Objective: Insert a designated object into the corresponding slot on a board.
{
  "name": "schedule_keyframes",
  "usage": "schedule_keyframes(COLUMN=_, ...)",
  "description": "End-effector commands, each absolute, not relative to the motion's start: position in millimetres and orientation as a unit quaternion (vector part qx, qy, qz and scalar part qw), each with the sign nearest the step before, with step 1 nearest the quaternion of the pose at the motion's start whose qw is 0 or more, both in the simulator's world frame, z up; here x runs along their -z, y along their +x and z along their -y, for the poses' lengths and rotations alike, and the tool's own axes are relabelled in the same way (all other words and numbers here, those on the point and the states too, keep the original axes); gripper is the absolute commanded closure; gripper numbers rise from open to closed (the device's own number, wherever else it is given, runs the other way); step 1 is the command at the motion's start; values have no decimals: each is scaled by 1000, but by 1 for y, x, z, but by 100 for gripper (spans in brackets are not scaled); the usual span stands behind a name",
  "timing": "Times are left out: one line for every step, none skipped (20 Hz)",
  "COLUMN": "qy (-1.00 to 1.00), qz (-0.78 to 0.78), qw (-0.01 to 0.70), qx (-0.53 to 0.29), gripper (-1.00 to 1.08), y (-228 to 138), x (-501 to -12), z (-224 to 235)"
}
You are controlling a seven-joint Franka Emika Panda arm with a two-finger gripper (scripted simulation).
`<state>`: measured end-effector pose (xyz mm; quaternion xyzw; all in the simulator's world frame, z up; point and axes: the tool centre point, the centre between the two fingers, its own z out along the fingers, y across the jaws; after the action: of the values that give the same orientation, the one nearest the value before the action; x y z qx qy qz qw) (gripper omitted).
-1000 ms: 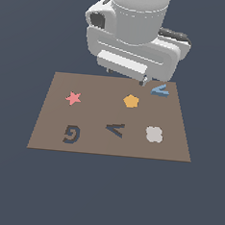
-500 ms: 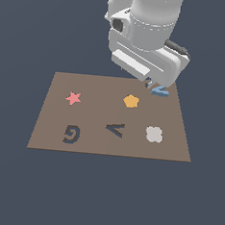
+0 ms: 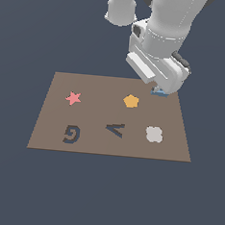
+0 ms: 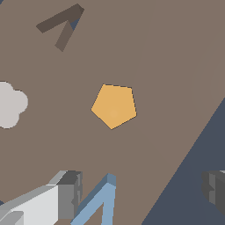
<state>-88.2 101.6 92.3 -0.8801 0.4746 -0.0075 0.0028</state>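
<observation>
Arm has dropped lower; gripper (image 4: pixel 140 193) spread open, straddling flat blue chevron (image 4: pixel 99 204) on matte brown board (image 4: pixel 167 88).

clearance | orange pentagon (image 3: pixel 130 101) lies between blue piece (image 4: pixel 99 204) and slot (image 3: pixel 116 129) | bare board (image 3: pixel 97 91) around it

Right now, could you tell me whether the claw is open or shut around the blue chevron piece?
Open. In the wrist view the claw has its fingers spread to either side of the blue chevron piece, with gaps showing.
</observation>
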Motion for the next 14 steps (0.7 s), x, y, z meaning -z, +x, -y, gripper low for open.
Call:
schedule_keyframes(qy=-862, qz=-506, qw=2, qx=7, gripper=-92, y=-91, x=-85, z=-112)
schedule_keyframes(qy=-856, qz=-517, qw=2, qx=6, gripper=-92, y=-92, x=-82, z=-116)
schedule_keyframes(qy=-849, qz=-528, qw=2, qx=6, gripper=-92, y=-93, x=-80, z=-120)
schedule_keyframes(qy=-843, qz=-538, qw=2, qx=5, gripper=-92, y=-93, x=-77, z=-124)
schedule_keyframes(qy=-836, qz=-548, qw=1, qx=5, gripper=-92, y=-94, x=-75, z=-128)
schedule_keyframes(qy=-830, qz=-558, qw=1, qx=4, gripper=-92, y=-94, x=-72, z=-131)
schedule_keyframes(qy=-824, qz=-566, qw=1, qx=4, gripper=-92, y=-94, x=-70, z=-135)
schedule_keyframes(qy=-818, qz=-575, qw=1, qx=4, gripper=-92, y=-95, x=-68, z=-138)
schedule_keyframes(qy=-813, qz=-583, qw=1, qx=3, gripper=-92, y=-95, x=-66, z=-141)
schedule_keyframes(qy=-807, qz=-590, qw=1, qx=3, gripper=-92, y=-95, x=-64, z=-144)
schedule_keyframes(qy=-802, qz=-597, qw=1, qx=3, gripper=-92, y=-94, x=-62, z=-147)
schedule_keyframes(qy=-797, qz=-604, qw=0, qx=2, gripper=-92, y=-94, x=-61, z=-149)
schedule_keyframes(qy=-793, qz=-610, qw=0, qx=2, gripper=-92, y=-94, x=-59, z=-152)
schedule_keyframes(qy=-788, qz=-615, qw=0, qx=2, gripper=-92, y=-94, x=-58, z=-154)
